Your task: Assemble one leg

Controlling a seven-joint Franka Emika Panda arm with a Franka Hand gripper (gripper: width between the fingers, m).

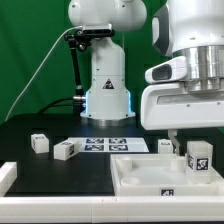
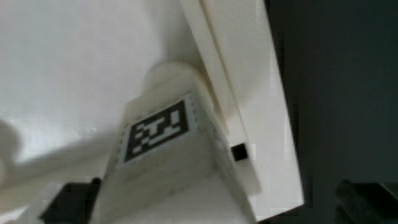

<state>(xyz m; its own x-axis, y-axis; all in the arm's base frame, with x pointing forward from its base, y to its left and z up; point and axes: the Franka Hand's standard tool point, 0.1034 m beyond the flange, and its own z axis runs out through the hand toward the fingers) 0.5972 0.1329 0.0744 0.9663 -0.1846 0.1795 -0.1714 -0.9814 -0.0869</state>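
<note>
Two spare legs (image 1: pixel 39 143) lie on the black table (image 1: pixel 30 190) at the exterior view's left, then the marker board (image 1: pixel 110 145). Farther right, my tool (image 1: pixel 183 138) hangs open over the leg (image 1: pixel 198 157) standing upright on the white panel (image 1: pixel 135 178).

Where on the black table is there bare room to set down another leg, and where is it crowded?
Free: the black strip between the front white rail and the two loose legs, reaching to the white panel. Also the table behind the marker board, up to the arm's base. Crowded: the exterior view's right, where the open claw hangs over the panel beside an upright leg.
</note>
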